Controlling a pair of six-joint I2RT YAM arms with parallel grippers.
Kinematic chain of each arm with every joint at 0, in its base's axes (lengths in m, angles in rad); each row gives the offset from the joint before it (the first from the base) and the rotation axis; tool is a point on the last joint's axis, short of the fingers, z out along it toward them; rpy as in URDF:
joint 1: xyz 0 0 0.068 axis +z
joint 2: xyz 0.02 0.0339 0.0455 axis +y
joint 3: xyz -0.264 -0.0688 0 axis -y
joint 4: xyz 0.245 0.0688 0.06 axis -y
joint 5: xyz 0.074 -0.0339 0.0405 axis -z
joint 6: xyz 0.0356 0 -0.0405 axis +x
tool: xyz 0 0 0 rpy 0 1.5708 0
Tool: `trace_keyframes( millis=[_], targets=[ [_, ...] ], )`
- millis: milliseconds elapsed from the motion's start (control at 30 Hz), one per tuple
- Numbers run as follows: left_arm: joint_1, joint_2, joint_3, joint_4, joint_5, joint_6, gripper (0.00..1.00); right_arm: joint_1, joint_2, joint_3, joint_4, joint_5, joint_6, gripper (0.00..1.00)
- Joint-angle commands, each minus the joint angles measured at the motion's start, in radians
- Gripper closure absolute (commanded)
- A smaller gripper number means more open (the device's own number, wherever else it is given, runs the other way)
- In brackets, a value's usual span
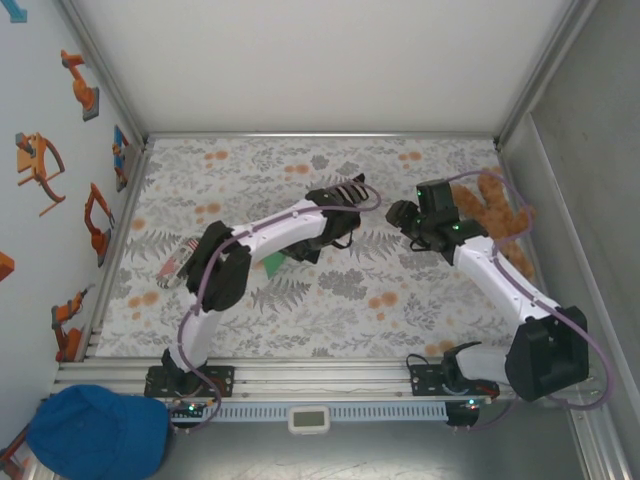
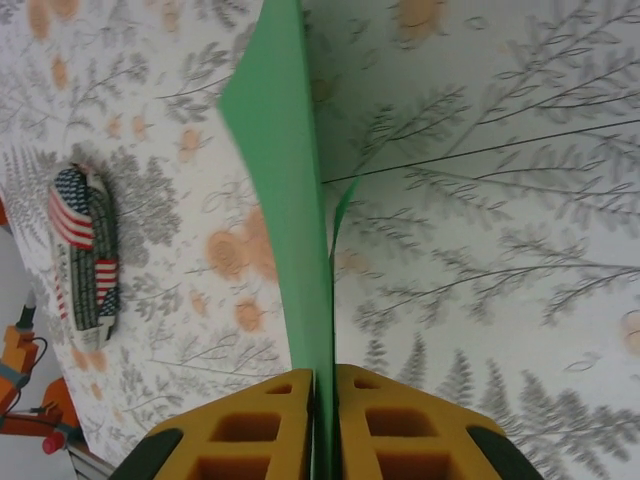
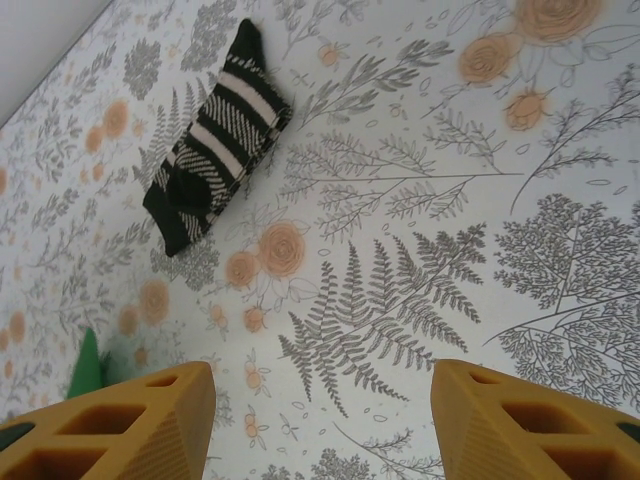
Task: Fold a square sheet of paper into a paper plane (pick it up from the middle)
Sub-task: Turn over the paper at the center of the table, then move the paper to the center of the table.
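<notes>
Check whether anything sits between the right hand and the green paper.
Nothing visible does. The open right hand hovers over the table, with the tip of the green paper well away from its fingers. The striped sock lies out of the line. The left hand pinches the paper.

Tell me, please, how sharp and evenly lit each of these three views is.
Top external: even, diffuse light, soft shadows on the tablecloth under the arms, no glare. Left wrist: the green paper, close to the lens, has soft edges. Right wrist: the striped sock is crisp, the right gripper's fingers nearest the lens slightly blurred.
</notes>
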Motion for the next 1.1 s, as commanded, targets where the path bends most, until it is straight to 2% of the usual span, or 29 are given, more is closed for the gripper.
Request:
trace_keyframes(
  millis=[0,133,233,367,433,600,733,833,900,1067],
  targets=[
    [-0.011,0.037,0.036,0.027,0.091,0.025,0.85,0.002,-0.036,-0.022,-0.029,0.079,0.053,0.42],
    [-0.007,0.007,-0.029,0.196,0.269,0.052,0.81,0.0,-0.038,-0.029,-0.036,0.075,0.056,0.42],
    [0.001,-0.037,-0.077,0.271,0.349,0.064,0.71,0.002,-0.022,-0.028,-0.031,0.056,0.047,0.42],
    [0.021,-0.143,-0.162,0.391,0.462,0.075,0.55,0.001,0.046,-0.004,-0.004,-0.025,-0.002,0.43],
    [0.048,-0.219,-0.234,0.484,0.542,0.068,0.41,0.012,0.096,0.02,0.008,-0.081,-0.041,0.45],
    [0.177,-0.448,-0.51,0.775,0.73,-0.028,0.22,0.123,0.249,0.144,-0.015,-0.15,-0.171,0.49],
    [0.301,-0.587,-0.718,0.89,0.757,-0.131,0.15,0.239,0.38,0.249,-0.011,-0.202,-0.229,0.54],
    [0.382,-0.672,-0.843,0.933,0.752,-0.187,0.09,0.322,0.493,0.328,0.002,-0.244,-0.252,0.62],
    [0.42,-0.723,-0.91,0.95,0.733,-0.221,0.01,0.37,0.576,0.402,-0.002,-0.277,-0.269,0.66],
    [0.484,-0.803,-1.014,0.96,0.688,-0.283,0.04,0.423,0.73,0.527,0.01,-0.329,-0.274,0.68]
  ],
)
